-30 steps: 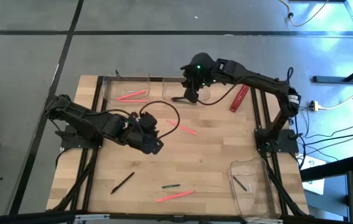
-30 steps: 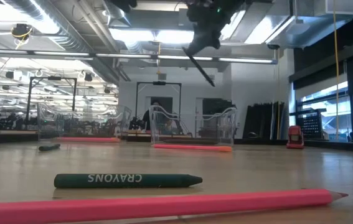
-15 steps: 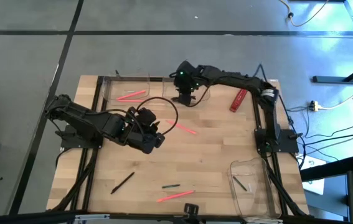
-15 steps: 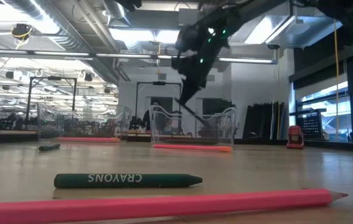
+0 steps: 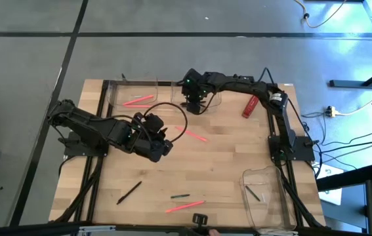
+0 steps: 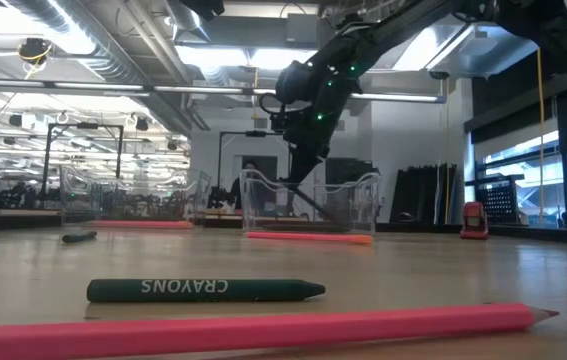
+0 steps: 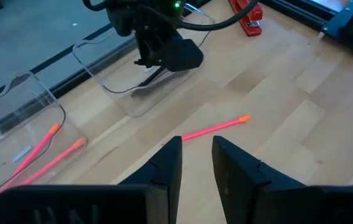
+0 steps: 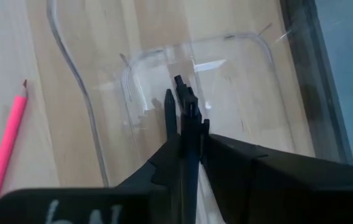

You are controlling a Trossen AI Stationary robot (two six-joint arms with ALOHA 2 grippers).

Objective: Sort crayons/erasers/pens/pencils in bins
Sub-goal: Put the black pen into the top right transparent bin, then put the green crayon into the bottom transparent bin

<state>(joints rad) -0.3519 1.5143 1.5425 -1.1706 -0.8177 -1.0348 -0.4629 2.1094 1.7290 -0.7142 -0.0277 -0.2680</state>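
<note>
My right gripper [image 5: 193,101] hangs over the far middle clear bin [image 5: 210,98] and is shut on a slim black pen [image 6: 321,200]. The pen's lower end reaches down inside that bin. In the right wrist view the pen [image 8: 182,102] sticks out past my fingers over the bin's floor [image 8: 238,93]. My left gripper [image 5: 162,149] is open and empty near the table's middle, with a pink pencil [image 7: 216,128] lying just beyond it. My right gripper pinches the pen's upper part [image 8: 187,140] between its two fingers, which point down from above. The pen hangs slanting below the fingers, its lower end [image 6: 343,224] inside the bin, close to the floor. Whether it touches the floor I cannot tell.
The far left bin [image 5: 133,94] holds pink pencils. The near right bin [image 5: 264,193] holds a dark stick. A red object [image 5: 251,105] lies far right. A black pen [image 5: 128,192], a green crayon [image 5: 180,195] and a pink pencil [image 5: 186,206] lie near the front edge.
My right gripper has gone down and toward the table's left with the pen. It started high above the far middle bin and now holds the pen with its lower end inside the bin. My left gripper has stayed about where it was.
</note>
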